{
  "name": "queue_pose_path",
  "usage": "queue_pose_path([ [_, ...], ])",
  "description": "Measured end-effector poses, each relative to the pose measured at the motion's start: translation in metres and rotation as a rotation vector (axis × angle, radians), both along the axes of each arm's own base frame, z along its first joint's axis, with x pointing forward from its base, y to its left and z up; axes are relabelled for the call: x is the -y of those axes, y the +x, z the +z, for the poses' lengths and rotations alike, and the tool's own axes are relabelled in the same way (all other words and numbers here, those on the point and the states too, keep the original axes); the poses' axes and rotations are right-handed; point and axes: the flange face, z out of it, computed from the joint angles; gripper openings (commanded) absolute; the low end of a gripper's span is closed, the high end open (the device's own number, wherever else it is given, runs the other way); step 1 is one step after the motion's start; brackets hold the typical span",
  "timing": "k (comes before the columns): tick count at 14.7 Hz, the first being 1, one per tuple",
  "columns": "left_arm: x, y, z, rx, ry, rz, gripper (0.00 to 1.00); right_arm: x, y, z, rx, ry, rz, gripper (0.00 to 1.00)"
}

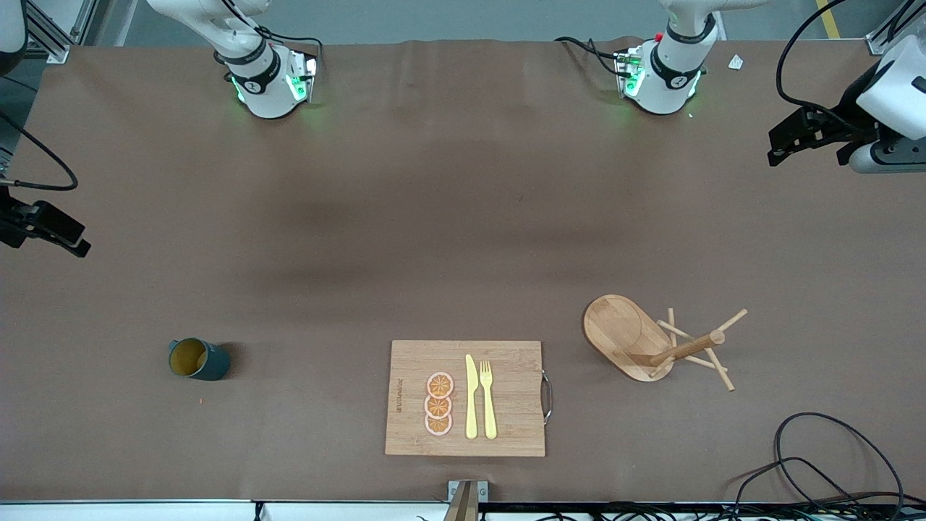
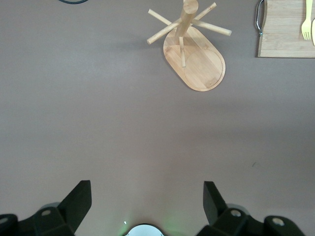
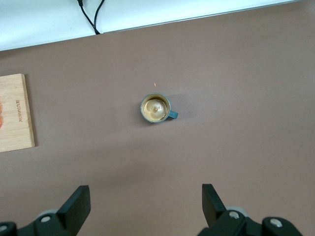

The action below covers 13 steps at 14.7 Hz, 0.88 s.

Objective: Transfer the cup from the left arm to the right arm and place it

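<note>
The cup (image 1: pixel 198 359) stands alone, both claws, left (image 2: pixel 147 204) and right (image 3: pixel 146 206), wide and empty.

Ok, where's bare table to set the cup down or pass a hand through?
Bare cloth lies between the cup and the cutting board, and across the whole stretch from the board toward the arms' bases. It is crowded on the board itself, with knife, fork and orange slices, and around the mug tree.
</note>
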Motion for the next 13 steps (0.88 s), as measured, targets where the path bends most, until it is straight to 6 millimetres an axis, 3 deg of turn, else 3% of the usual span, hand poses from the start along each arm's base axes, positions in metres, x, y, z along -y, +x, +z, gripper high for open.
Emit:
queue_pose_path([
  [13, -0.004, -0.004, 0.006, 0.008, 0.001, 0.009, 1.00, -0.004, -0.012, 0.011, -0.022, 0.014, -0.076, 1.00],
])
